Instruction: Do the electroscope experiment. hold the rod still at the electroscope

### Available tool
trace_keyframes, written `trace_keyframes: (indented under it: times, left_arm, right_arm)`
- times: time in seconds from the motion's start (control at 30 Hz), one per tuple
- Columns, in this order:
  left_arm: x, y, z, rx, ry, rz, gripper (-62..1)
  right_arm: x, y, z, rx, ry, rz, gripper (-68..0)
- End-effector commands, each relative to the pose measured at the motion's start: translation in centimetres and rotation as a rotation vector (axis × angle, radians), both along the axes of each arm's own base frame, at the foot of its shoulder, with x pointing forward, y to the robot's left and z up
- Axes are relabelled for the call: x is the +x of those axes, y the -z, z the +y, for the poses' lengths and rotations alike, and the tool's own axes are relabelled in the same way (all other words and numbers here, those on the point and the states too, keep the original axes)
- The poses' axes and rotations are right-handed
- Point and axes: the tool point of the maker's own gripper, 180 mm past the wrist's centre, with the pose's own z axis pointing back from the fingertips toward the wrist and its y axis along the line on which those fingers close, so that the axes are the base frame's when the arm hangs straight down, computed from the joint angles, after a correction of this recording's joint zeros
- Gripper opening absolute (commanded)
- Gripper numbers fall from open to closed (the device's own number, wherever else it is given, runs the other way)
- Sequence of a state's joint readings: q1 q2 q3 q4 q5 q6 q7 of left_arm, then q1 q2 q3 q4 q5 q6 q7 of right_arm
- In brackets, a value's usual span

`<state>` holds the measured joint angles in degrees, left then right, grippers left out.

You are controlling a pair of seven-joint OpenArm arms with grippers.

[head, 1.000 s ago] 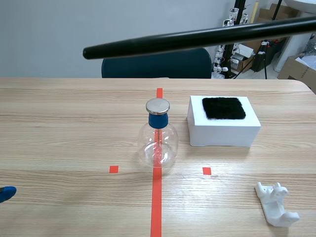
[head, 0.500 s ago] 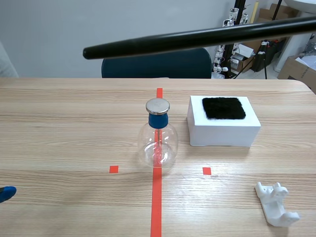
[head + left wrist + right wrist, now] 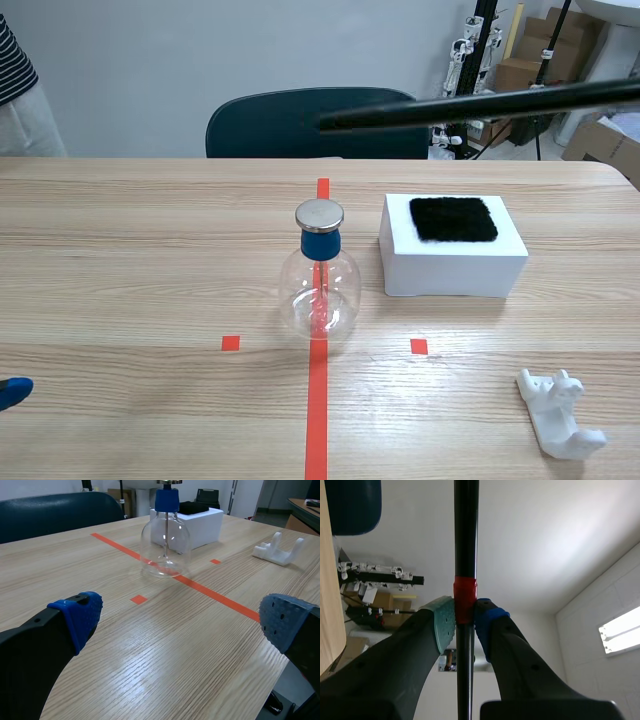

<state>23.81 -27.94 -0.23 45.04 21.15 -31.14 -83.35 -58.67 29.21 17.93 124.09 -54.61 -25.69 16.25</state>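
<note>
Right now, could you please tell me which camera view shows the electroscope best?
The scene view: the electroscope shows whole there, from cap to base, with nothing in front of it. The left wrist view has it ahead of the left gripper, its cap cut off. The right wrist view does not show it.

Bright, even light, soft shadows on the table (image 3: 120,260); ceiling lamp (image 3: 619,636) glares.

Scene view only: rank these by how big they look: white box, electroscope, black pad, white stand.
1. white box
2. electroscope, taller than the box but narrower
3. black pad and white stand: they look about alike, and the stand sits nearer the camera, so I leave them unranked.
</note>
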Motion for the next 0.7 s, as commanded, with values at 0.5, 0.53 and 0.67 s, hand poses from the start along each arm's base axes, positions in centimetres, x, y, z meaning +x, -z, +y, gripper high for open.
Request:
trace_keyframes:
  times: [0.5, 0.53, 0.67]
  left_arm:
    - [0.3, -0.6, 0.2, -0.013, -0.007, -0.024, 1.4]
    - [0.3, -0.6, 0.2, -0.013, -0.007, -0.024, 1.4]
    - [0.3, -0.6, 0.2, -0.013, -0.007, -0.024, 1.4]
  right_arm:
    - [7.5, -1.7, -1.7, -0.040, 0.128, -0.105, -67.5]
    - [7.7, -1.7, -1.4, -0.044, 0.130, -0.105, -67.5]
    - [8.8, -1.3, 0.0, -0.073, 0.133, -0.100, -67.5]
